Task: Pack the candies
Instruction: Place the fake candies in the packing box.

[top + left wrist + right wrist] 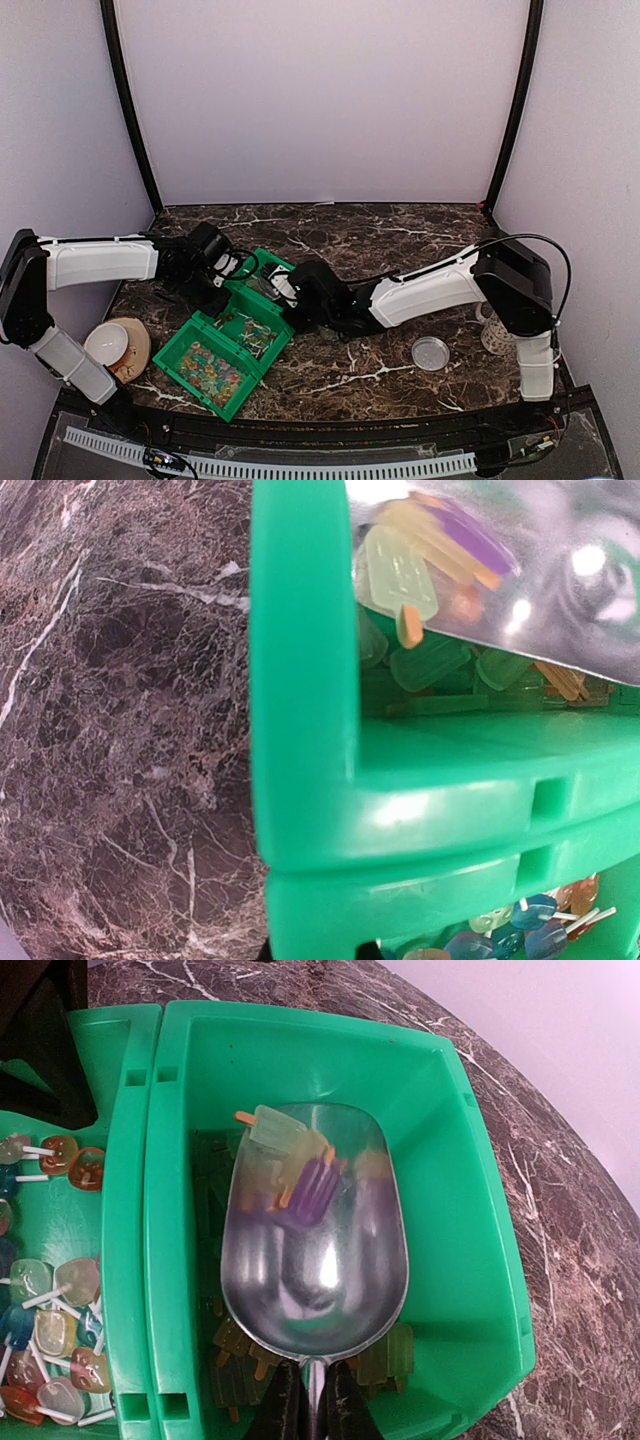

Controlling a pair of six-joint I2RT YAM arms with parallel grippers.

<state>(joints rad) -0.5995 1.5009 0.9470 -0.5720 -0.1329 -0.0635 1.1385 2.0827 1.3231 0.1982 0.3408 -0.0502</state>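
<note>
The right gripper (312, 1402) is clamping shut on the thin handle of a metal scoop (320, 1280), right where the handle meets the bowl. The scoop is lying low in the end compartment of the green bin (475, 1220). A small heap of popsicle-shaped candies (290, 1160), pale green, purple and yellowish, is resting toward its front lip. More of the same kind are lying beneath and beside the bowl on the bin floor. The neighbouring compartment is holding lollipop candies (50, 1310).

The main danger is spilling. The load is sitting near the lip rather than back by the handle, so any forward tilt during a lift would probably send pieces sliding out. The handle is narrow and pinched at one spot, so the loaded bowl may be prone to rolling in the jaws. The scoop's rim could also catch the bin wall on the way up and drag the bin.

The left gripper (228, 268) is sitting closed at the bin's far-left edge. Its own camera is showing the green wall very close, so I cannot tell whether it is pinching the rim or just resting against it. If it is not holding, the bin may shift.

A clear round tub (431, 352) is lying well apart on the marble table (400, 225). If that is the destination, the carry crosses bare table where dropped candies would scatter.
</note>
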